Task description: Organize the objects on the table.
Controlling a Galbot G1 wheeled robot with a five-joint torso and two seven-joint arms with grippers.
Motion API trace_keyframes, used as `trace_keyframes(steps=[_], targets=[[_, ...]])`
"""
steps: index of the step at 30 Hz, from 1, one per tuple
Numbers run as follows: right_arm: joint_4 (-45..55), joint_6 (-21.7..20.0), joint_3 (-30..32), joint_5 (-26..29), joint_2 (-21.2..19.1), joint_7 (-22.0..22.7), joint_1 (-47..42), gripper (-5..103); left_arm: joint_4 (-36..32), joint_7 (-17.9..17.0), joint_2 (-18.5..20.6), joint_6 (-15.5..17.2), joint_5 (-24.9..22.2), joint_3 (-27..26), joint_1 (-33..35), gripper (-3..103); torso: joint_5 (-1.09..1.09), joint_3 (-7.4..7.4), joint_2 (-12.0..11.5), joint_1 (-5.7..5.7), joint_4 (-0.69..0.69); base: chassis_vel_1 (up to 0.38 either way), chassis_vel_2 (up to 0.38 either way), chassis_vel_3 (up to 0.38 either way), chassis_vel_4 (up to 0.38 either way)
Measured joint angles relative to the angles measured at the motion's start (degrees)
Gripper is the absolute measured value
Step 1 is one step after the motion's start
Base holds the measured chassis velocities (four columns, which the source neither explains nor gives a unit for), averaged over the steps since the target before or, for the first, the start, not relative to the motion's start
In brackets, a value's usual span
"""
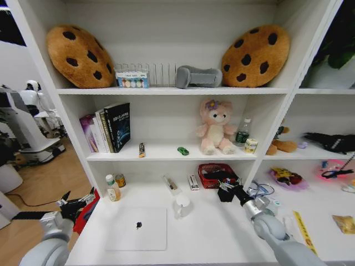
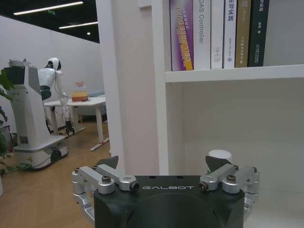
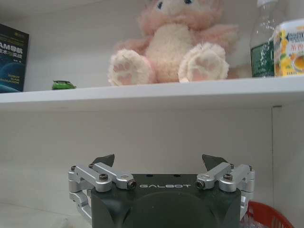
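The right gripper [image 1: 229, 191] hovers released, holding nothing, over the red basket [image 1: 209, 169] at the back of the table [image 1: 222, 238]; the left gripper [image 1: 75, 206] waits spread wide and empty off the table's left edge. The silver laptop [image 1: 138, 228] lies closed at front centre, the white mug [image 1: 182, 206] just behind it; the tiny green toy car [image 1: 183, 151] sits on the shelf above. Judged advice: descend vertically; centre the target between the jaws before clenching; avoid the basket rim.

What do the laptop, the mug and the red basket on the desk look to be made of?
Laptop: looks like matte silver metal, with an even, dull lid and a dark logo. Mug: smooth glossy white, probably ceramic. Red basket: thin open mesh, either plastic or coated wire; the look leaves that open.
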Motion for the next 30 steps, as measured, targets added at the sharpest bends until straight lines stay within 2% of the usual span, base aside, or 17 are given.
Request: trace_keyframes(steps=[2,5,6,8,9,11,12,15,24,27,28,30], targets=[[1.6,-0.1,0.5,-0.7,-0.1,0.9,-1.3,100,-0.2,0.0,-0.2,0.0,0.0,-0.3,0.2,100,0.0,0.0,0.0,0.0,0.0,0.0,0.0,0.0,0.0],[7.9,-0.1,5.3,-5.6,0.9,5.3,-8.1,100,-1.3,0.0,-0.9,-0.1,0.0,-1.7,1.6,100,0.02,0.0,0.0,0.0,0.04,0.0,0.0,0.0,0.0],[7.9,-0.1,5.3,-5.6,0.9,5.3,-8.1,100,-1.3,0.0,-0.9,-0.1,0.0,-1.7,1.6,100,0.02,0.0,0.0,0.0,0.04,0.0,0.0,0.0,0.0],[11.6,0.0,9.7,-7.3,2.6,7.7,-13.2,100,-1.5,0.0,-1.1,-0.2,0.1,-1.8,1.6,100,0.01,0.0,0.0,0.0,0.0,0.0,0.0,0.0,0.0],[11.6,0.0,9.7,-7.3,2.6,7.7,-13.2,100,-1.5,0.0,-1.1,-0.2,0.1,-1.8,1.6,100,0.01,0.0,0.0,0.0,0.0,0.0,0.0,0.0,0.0],[15.7,0.0,14.8,-7.9,4.8,9.6,-18.7,100,-1.6,0.1,-1.7,-0.3,0.3,-2.0,1.5,100,0.01,0.0,0.0,0.0,-0.02,0.0,0.0,0.0,0.0],[15.7,0.0,14.8,-7.9,4.8,9.6,-18.7,100,-1.6,0.1,-1.7,-0.3,0.3,-2.0,1.5,100,0.01,0.0,0.0,0.0,-0.02,0.0,0.0,0.0,0.0],[19.0,1.1,20.9,-9.3,7.3,10.0,-24.4,100,-1.8,0.1,-2.7,-0.7,1.6,-2.5,1.7,100,0.0,-0.01,0.0,0.0,0.01,0.0,0.0,0.0,0.0],[22.6,2.8,26.6,-9.6,12.6,15.6,-26.9,100,-3.5,-0.1,-4.1,-1.0,2.7,-3.6,3.6,100,0.01,0.0,0.0,0.0,0.02,0.0,0.0,0.0,0.0],[24.1,4.2,30.0,-9.4,18.2,18.3,-27.6,100,-4.7,-0.3,-5.2,-1.2,3.3,-4.5,5.7,100,0.01,0.0,0.0,0.0,0.0,0.0,0.0,0.0,0.0],[24.1,4.2,30.0,-9.4,18.2,18.3,-27.6,100,-4.7,-0.3,-5.2,-1.2,3.3,-4.5,5.7,100,0.01,0.0,0.0,0.0,0.0,0.0,0.0,0.0,0.0],[25.1,4.3,31.0,-7.5,20.8,19.1,-28.2,100,-5.7,-0.3,-6.2,-1.5,4.3,-4.9,7.7,100,0.0,0.0,0.0,0.0,-0.02,0.0,0.0,0.0,0.0]])
